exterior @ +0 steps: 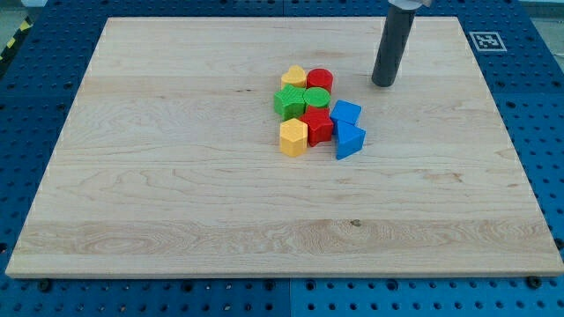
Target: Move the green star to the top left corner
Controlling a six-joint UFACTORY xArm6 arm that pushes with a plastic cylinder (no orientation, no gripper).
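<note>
No claw is on this arm, so nothing opens, shuts or holds; it ends in a dark round rod, and my tip (383,84) stands on the table (176,202). It touches no block. It sits to the right of the pile and a bit farther back, near the red round block (320,79).

All the blocks are bunched in one tight pile near the middle of the table. The green star (287,102) is on the pile's left side, with a yellow block (294,77) behind it, a green round block (316,98) on its right and another yellow block (293,137) in front. A red block (318,125) and two blue blocks (345,113) (350,140) sit on the right side.

I think the star must be pushed from its right side to go left and far, but other blocks are in the way there.

The blocks look smooth and chunky. The table is pale wood with long grain lines.
</note>
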